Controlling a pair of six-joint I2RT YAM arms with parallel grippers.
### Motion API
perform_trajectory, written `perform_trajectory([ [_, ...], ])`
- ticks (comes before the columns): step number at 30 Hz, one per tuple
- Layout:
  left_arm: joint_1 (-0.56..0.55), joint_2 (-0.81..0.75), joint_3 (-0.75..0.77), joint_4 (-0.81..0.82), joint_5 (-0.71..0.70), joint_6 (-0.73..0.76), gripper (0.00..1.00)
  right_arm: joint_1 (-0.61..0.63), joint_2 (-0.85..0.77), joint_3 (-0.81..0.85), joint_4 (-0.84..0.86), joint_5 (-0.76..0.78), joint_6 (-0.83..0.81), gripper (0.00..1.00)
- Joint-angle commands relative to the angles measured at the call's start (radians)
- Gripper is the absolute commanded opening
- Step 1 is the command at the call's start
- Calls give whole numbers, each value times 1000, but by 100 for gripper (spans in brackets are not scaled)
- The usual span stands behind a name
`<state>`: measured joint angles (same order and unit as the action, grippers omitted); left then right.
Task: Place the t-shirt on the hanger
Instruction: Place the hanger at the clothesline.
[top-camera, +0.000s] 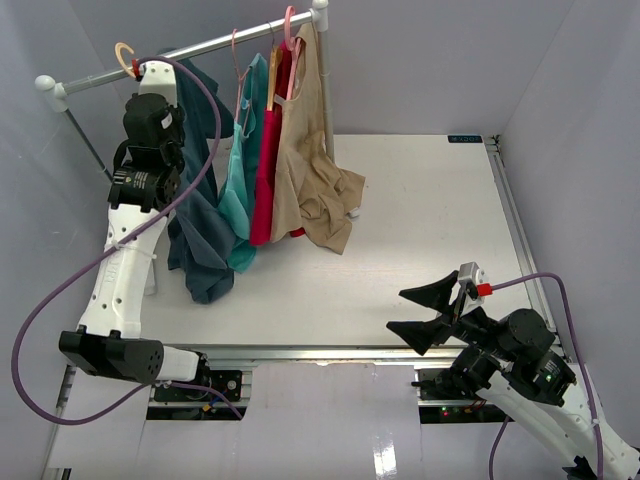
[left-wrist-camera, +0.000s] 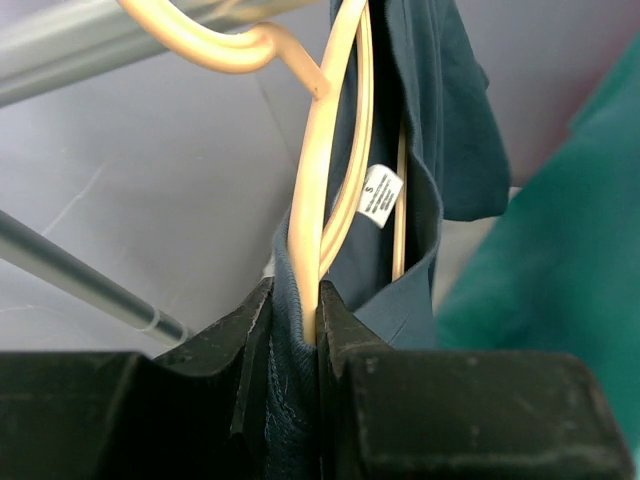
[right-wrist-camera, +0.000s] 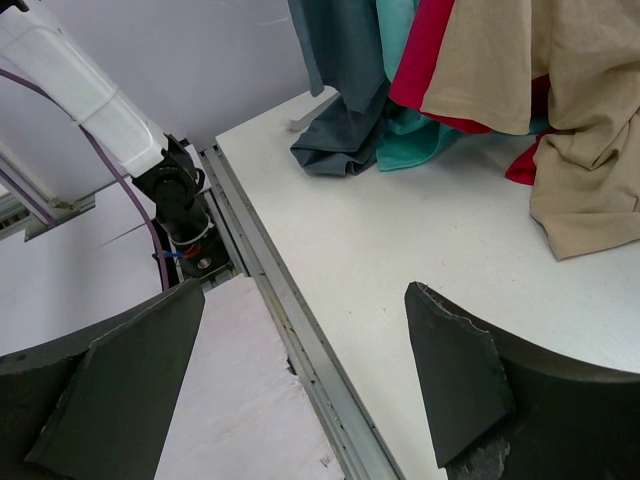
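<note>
Left arm (top-camera: 122, 275): base at near left, links extended steeply upward, wrist at the top, far left. Left hand (left-wrist-camera: 318, 305): both fingers (left-wrist-camera: 245, 350) point out nearly level and are pressed together, pinching the hanger (left-wrist-camera: 322, 170) with a fold of the t-shirt (left-wrist-camera: 420, 120).

Right arm (top-camera: 520, 350): folded low at near right, wrist aimed left. Right hand (top-camera: 422, 314): fingers spread wide apart.
</note>
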<state>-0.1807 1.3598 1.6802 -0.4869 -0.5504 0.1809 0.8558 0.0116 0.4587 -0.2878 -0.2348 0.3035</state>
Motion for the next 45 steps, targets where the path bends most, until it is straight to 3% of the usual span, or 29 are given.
perform_trajectory([
  [1,61,-7,13,102,94,22,0,1,-59,16,44,5,-4,88],
  [24,122,-11,-134,100,173,-11,0,2,-68,6,47,9,-6,88],
  [26,124,-13,-132,91,178,-6,10,2,-68,6,45,8,-6,88],
  [27,124,-14,-131,88,181,-8,28,2,-68,5,45,11,-6,88],
  [30,124,-25,-129,78,210,-13,49,2,-67,6,47,12,-7,88],
  [42,124,-90,-48,-21,250,-57,69,1,-60,5,53,14,-10,88],
  [45,124,-160,-36,-48,315,-72,78,2,-52,0,61,1,-19,88],
])
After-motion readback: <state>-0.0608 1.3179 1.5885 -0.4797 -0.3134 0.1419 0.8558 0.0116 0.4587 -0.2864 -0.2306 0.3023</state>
